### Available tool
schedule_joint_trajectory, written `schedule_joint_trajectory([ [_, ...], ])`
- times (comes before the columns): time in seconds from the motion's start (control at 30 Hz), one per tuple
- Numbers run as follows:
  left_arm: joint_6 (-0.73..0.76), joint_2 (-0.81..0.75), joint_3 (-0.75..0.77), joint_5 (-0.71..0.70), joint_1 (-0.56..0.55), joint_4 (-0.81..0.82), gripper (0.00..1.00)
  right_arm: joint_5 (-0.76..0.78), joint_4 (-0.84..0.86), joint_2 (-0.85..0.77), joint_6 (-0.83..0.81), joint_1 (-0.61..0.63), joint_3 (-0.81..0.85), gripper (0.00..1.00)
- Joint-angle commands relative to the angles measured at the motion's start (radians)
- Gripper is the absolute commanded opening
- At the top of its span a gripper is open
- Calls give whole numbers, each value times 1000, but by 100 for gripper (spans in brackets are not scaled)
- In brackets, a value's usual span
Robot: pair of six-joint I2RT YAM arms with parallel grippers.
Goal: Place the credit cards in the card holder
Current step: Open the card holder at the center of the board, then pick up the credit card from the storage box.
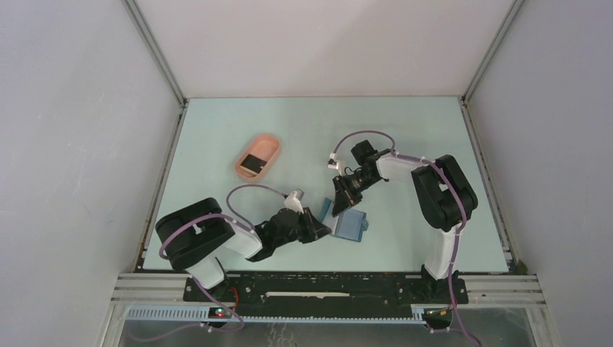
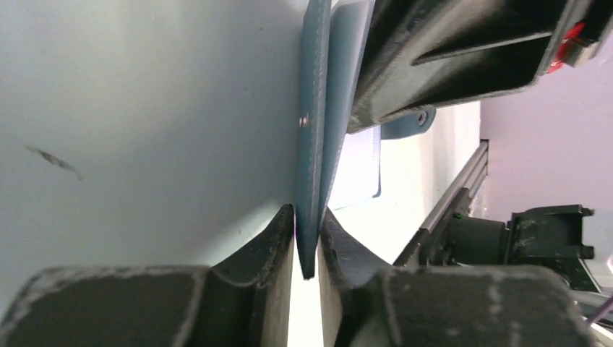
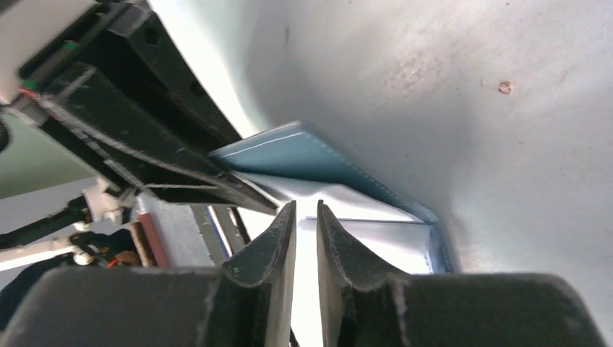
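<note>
The blue card holder (image 1: 352,226) lies open on the table between the two arms, with one flap (image 1: 327,210) standing up. My left gripper (image 2: 307,215) is shut on the edge of that raised flap (image 2: 312,123). Right above the open card holder (image 3: 311,153) hangs my right gripper (image 3: 306,207). Its jaws stand a narrow slit apart and nothing shows between them. They point at the pale inner pocket (image 3: 376,235). One black credit card (image 1: 252,163) lies in the pink tray. I can make out no other credit cards.
The pink oval tray (image 1: 269,143) sits at the back left of the table. The two grippers (image 1: 318,228) (image 1: 340,201) stand close together over the card holder. Metal rails (image 1: 332,278) edge the table at the front.
</note>
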Motion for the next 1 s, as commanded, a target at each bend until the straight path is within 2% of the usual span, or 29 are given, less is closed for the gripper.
schedule_joint_trajectory([
  [0.0,-47,-16,-55,53,3,114,26,153,2,-30,1,51,48,23],
  [0.13,-42,-115,-115,31,3,90,38,297,-35,23,45,104,107,10],
  [0.3,-5,-340,-207,-27,3,-34,42,328,-41,33,36,138,116,8],
  [0.43,111,-560,-170,-63,3,-259,47,341,-53,52,28,144,124,8],
  [0.57,285,-712,-41,-113,27,-527,50,307,-80,54,4,143,141,9],
  [0.7,424,-809,58,-134,130,-745,53,256,-135,53,-55,143,175,11],
  [0.83,525,-872,112,-89,307,-823,58,222,-152,57,-75,142,180,12],
  [0.97,603,-862,165,-82,437,-881,65,199,-165,58,-87,140,188,12],
])
